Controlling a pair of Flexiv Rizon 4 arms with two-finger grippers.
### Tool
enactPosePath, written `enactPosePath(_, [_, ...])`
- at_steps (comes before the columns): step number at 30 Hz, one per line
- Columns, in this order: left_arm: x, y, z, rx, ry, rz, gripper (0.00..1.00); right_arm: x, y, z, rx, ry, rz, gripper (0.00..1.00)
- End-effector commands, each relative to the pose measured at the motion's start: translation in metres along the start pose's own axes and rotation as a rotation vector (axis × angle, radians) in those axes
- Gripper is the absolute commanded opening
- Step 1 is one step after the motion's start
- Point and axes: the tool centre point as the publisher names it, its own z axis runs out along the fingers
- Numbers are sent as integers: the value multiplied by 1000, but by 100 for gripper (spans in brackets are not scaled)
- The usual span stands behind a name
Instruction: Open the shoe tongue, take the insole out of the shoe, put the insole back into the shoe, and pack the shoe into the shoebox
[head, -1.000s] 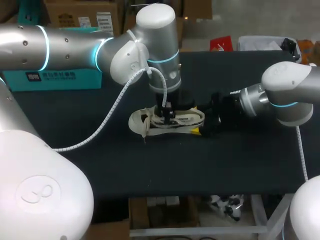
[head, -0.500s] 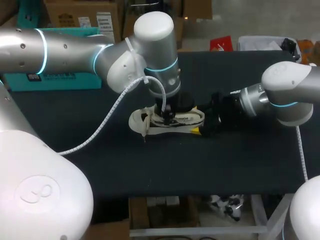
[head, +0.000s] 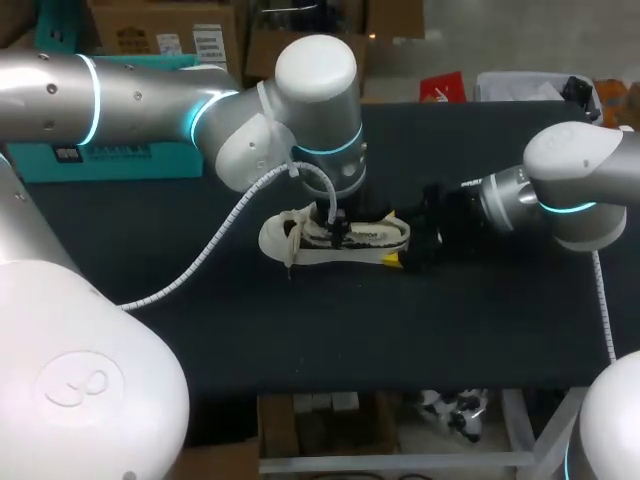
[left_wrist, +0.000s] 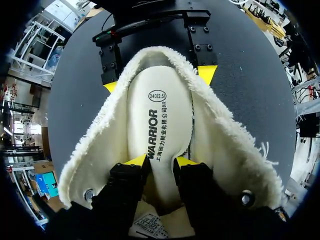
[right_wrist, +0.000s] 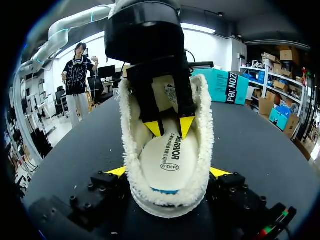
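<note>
A cream shoe (head: 345, 240) with fleece lining (left_wrist: 225, 150) lies on the black table, its opening spread wide. The pale insole (left_wrist: 160, 115) lies flat inside it. My left gripper (left_wrist: 161, 161) reaches down into the shoe, its yellow tips a little apart and resting on the insole (right_wrist: 170, 155), gripping nothing. My right gripper (right_wrist: 169, 172) straddles the heel, one yellow-tipped finger (right_wrist: 220, 172) pressed against each side of the shoe (right_wrist: 130, 150). From the head view it (head: 402, 256) comes in at the shoe's right end. The teal shoebox (head: 100, 155) stands at the back left.
The black table top (head: 320, 340) is bare in front of the shoe and to its left. The teal shoebox (right_wrist: 225, 85) stands beyond the shoe's toe end. A red item (head: 440, 88) and a grey bin (head: 520, 85) are at the back edge.
The left gripper's fingers have spread a little inside the shoe and its wrist has shifted slightly. The shoe and the right arm have stayed put.
</note>
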Motion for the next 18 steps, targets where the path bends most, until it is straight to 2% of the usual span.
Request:
enactPosePath(1, [-25,-2,107,-6,2,4,27,4,-4,3,-4,5,-3,0])
enactPosePath(2, [-26,-2,109,-6,4,7,11,4,-4,3,-4,5,-3,0])
enactPosePath(3, [-27,-2,109,-4,8,9,0,4,-4,3,-4,5,-3,0])
enactPosePath(8, [-25,0,98,27,39,26,0,4,-4,3,-4,5,-3,0])
enactPosePath(18, [-6,-5,30,164,93,83,0,4,-4,3,-4,5,-3,0])
